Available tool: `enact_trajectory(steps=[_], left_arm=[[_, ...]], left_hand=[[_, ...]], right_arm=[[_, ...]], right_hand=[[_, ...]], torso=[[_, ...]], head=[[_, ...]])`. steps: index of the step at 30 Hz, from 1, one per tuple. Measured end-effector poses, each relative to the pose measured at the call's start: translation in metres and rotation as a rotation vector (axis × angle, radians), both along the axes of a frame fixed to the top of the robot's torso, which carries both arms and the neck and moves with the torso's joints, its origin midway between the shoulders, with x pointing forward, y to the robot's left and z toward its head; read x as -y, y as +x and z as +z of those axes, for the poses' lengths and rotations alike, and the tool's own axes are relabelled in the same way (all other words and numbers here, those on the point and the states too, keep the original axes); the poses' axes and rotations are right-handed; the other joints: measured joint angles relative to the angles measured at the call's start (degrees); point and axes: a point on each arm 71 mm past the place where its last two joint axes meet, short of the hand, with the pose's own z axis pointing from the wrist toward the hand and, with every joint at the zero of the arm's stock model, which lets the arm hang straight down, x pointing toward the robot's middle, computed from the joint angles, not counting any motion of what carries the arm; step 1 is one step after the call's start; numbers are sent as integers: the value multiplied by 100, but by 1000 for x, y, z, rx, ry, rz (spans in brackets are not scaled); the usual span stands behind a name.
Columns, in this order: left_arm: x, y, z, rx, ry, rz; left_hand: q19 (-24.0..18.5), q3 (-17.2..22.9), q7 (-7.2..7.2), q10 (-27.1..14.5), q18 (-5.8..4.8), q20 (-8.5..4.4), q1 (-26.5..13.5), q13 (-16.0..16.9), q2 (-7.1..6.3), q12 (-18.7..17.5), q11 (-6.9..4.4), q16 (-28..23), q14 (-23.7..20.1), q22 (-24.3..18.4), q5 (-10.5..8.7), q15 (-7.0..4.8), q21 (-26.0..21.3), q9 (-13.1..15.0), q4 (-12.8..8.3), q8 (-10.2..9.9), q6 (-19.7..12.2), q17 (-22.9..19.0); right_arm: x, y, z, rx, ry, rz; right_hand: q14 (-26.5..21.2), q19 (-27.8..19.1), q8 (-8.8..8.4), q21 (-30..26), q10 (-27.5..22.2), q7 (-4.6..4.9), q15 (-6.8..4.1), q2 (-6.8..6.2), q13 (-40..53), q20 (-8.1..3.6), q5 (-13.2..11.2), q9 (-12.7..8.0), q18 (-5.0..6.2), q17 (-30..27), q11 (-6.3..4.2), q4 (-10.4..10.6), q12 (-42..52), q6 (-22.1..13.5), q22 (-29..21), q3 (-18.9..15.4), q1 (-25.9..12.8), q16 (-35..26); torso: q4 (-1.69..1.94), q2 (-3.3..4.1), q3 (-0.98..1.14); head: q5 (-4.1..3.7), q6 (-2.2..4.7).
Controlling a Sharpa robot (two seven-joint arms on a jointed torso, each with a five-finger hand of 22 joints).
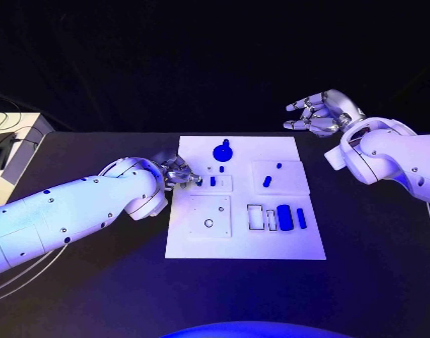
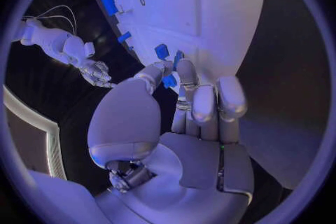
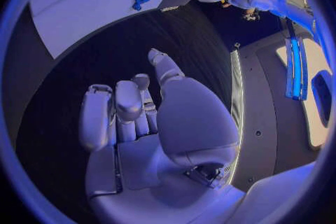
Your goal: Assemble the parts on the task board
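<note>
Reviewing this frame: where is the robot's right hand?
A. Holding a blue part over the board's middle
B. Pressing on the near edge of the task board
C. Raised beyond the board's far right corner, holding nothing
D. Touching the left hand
C: in the head view the right hand hangs past the far right corner of the task board, with nothing in it, while the left hand works at the board's left edge.

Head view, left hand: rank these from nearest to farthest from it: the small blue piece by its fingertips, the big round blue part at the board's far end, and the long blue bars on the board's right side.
Measured from the left hand:
1. Small blue piece, just beside the fingertips, at the board's middle.
2. Big round blue part, toward the board's far end.
3. Long blue bars, at the board's right side, nearer the robot.
</note>
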Motion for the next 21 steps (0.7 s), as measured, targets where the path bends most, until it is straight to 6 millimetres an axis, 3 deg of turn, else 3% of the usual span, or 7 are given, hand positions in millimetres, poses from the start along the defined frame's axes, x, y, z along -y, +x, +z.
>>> enact_trajectory(steps=[21], left_arm=[[0,0,0,-18,37,-30]], left_hand=[[0,0,-8,-4,0,0,30,11,-30,0,-3,0,0,-4,10,0,0,-33,0,18,-8,-34]], right_arm=[[0,0,-1,-2,0,-1]], right_hand=[[0,0,0,0,7,-1,0,30,-1,0,23,0,0,0,7,16,0,-3,-2,-16,-30,0]], torso=[[-3,-2,-1]], head=[[7,-26]])
